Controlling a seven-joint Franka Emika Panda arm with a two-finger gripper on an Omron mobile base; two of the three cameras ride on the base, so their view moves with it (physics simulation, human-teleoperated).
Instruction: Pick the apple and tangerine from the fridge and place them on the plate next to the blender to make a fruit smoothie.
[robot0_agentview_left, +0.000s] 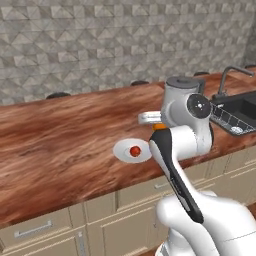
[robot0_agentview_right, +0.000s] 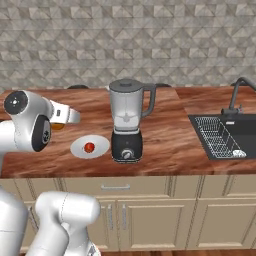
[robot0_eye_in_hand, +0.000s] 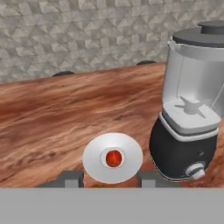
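Observation:
A red apple lies in the middle of the small white plate on the wooden counter. The blender stands just right of the plate. My gripper hovers above and to the left of the plate, shut on the tangerine, whose orange edge peeks out under the white hand. In the hand view the two dark fingertips frame the plate's near rim. The fridge is out of view.
A black sink with a wire rack and a dark faucet sits at the counter's right end. A stone-tiled wall runs behind the counter. Beige cabinets line the front below it.

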